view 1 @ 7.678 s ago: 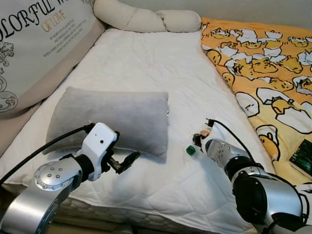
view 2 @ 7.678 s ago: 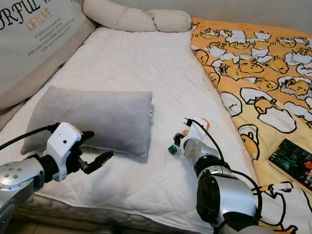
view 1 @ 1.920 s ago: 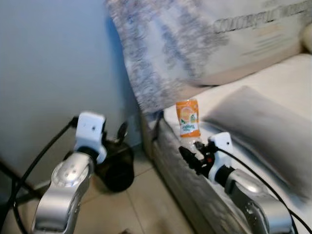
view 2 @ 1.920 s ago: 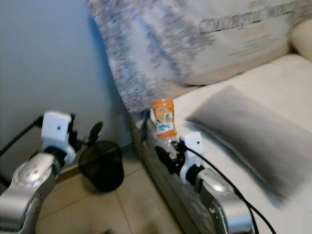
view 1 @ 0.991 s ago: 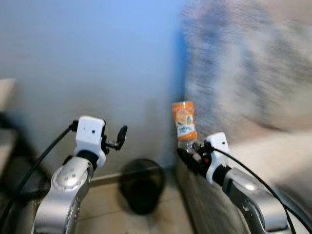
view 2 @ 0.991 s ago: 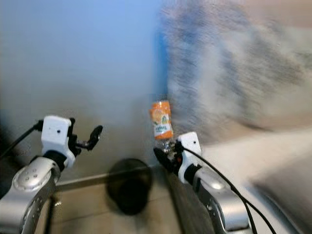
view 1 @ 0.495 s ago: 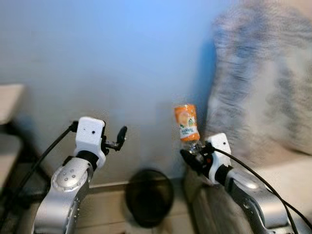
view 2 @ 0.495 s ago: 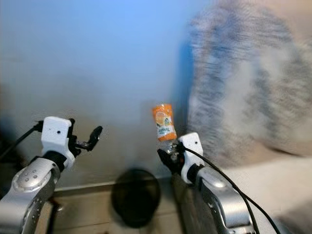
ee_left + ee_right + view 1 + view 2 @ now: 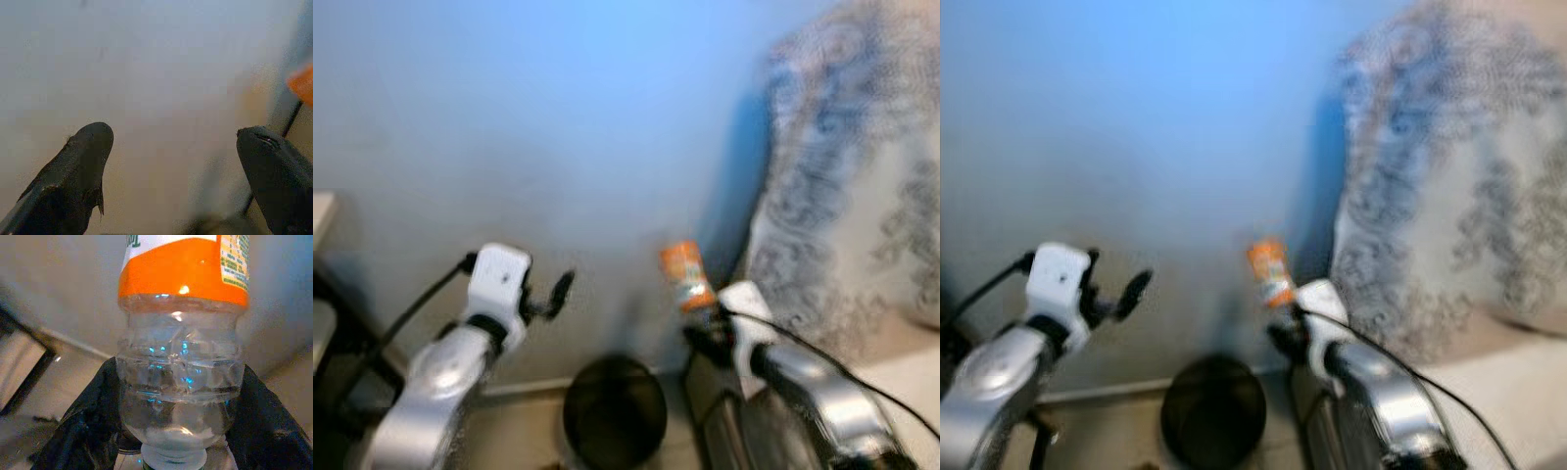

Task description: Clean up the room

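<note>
Orange-labelled plastic bottle [image 9: 182, 338], clamped in the right pincer [image 9: 707, 328], could slip and miss the black bin [image 9: 614, 419] below; the left pincer [image 9: 176, 171] gapes empty.

Both head views face forward and down at a pale blue-grey wall [image 9: 509, 127], sharing a round black bin [image 9: 614, 423] near 6 o'clock. Each wrist view looks closely along its tool.

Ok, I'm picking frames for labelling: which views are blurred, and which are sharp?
Both eye views are motion-blurred, smearing the bottle and bin; left wrist view is soft, its claw open; right wrist view is sharp, with glints on the clear plastic.
</note>
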Available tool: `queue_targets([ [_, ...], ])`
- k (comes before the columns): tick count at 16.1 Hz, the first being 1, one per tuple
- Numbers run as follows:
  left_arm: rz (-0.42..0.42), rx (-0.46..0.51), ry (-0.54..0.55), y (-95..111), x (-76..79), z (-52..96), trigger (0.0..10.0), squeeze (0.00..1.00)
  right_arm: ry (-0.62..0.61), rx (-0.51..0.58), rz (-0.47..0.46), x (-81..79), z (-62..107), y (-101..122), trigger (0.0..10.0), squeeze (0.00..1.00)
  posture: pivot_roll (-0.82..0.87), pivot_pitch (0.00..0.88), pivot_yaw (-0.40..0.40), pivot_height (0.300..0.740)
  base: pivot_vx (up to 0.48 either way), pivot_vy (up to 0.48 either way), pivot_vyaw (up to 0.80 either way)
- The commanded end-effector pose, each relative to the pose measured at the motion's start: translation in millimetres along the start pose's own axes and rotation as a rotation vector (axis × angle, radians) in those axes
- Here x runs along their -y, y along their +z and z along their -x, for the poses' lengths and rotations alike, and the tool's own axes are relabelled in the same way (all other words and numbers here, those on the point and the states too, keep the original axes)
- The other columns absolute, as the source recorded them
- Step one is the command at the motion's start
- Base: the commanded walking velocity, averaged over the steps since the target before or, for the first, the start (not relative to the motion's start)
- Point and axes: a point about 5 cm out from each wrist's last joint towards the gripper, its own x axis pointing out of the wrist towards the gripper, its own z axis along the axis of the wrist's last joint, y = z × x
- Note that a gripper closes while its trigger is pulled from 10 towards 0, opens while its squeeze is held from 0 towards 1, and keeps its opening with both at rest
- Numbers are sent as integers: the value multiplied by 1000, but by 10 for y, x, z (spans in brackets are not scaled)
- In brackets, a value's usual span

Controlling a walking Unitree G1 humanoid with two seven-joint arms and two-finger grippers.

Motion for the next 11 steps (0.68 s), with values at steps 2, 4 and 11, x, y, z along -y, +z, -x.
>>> queue_targets([
  [2, -49, -72, -152, -95, 104, 52, 10000, 0, 48, -80, 85, -14, -144, -107, 10000, 0, 97, 0, -27, 740, 0, 0, 0],
  [4, -63, -97, -192, -133, 113, 78, 10000, 0, 65, -108, 110, -34, -189, -146, 10000, 0, 97, 0, -31, 740, 0, 0, 0],
  [11, -149, -326, -486, -394, 83, 455, 10000, 0, 148, -327, 393, -368, -718, -374, 10000, 0, 119, 0, -71, 740, 0, 0, 0],
])
